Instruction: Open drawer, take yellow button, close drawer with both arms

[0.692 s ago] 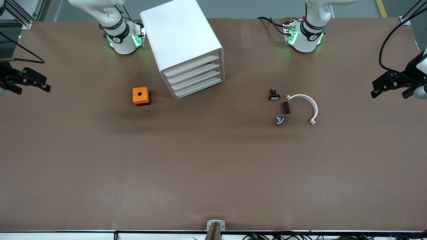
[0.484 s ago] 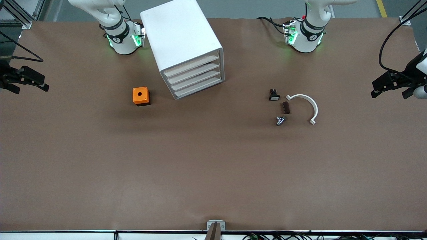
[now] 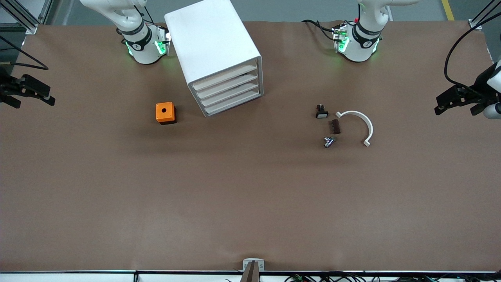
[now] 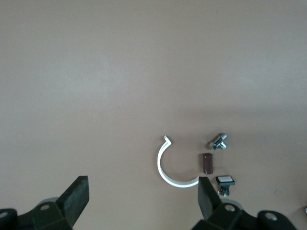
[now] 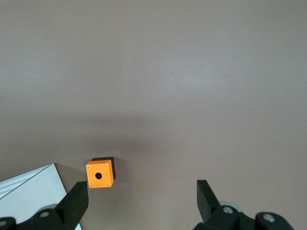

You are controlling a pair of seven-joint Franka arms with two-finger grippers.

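The right gripper [image 3: 34, 101] has drifted up and toward the frame edge; the left gripper [image 3: 456, 108] has barely shifted. Both hang at mid-upper height of the front view, each over its own arm's end of the table [image 3: 250, 203], jaws released and spread wide, holding nothing. The cabinet [image 3: 213, 47] stands at the upper middle of the frame, its top drawer [image 3: 225, 77] pushed in flush. An orange cube [image 3: 165, 112] sits beside the cabinet toward the right arm's end. Toward the left arm's end lie a black-and-white part [image 3: 321, 112], a brown block [image 3: 335, 126], a metal fitting [image 3: 328, 141] and a white arc [image 3: 362, 123]
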